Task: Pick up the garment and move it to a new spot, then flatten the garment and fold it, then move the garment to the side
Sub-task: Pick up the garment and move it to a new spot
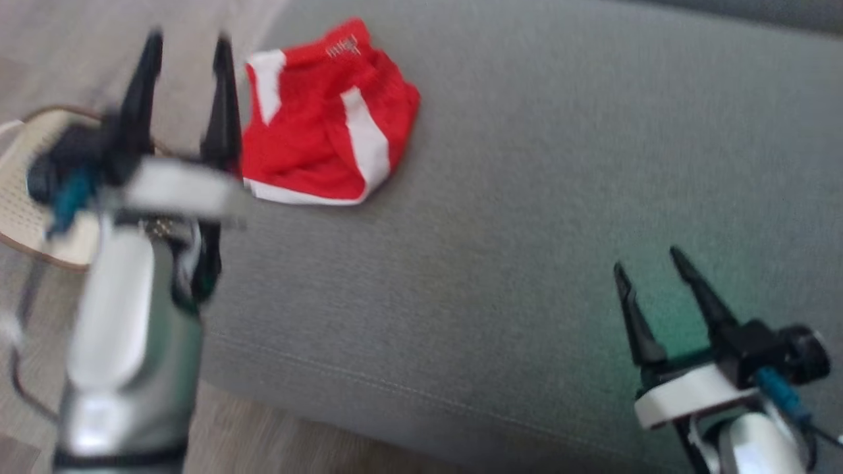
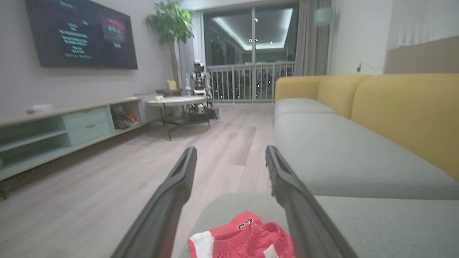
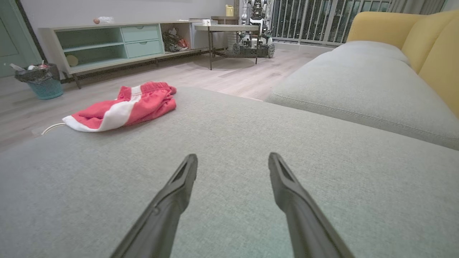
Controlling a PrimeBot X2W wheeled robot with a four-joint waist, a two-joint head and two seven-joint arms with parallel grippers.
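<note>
Grey sofa seat (image 3: 251, 172), wood floor (image 2: 89, 193), yellow backrest (image 2: 405, 114).

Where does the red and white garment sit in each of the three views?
Head view: garment upper left of centre, just right of the left tool.
Left wrist view: bottom edge, centre, between that tool's two fingers.
Right wrist view: upper left, near the edge of the grey seat cushion.
Shared landmark: that cushion, under the garment in all three.
</note>
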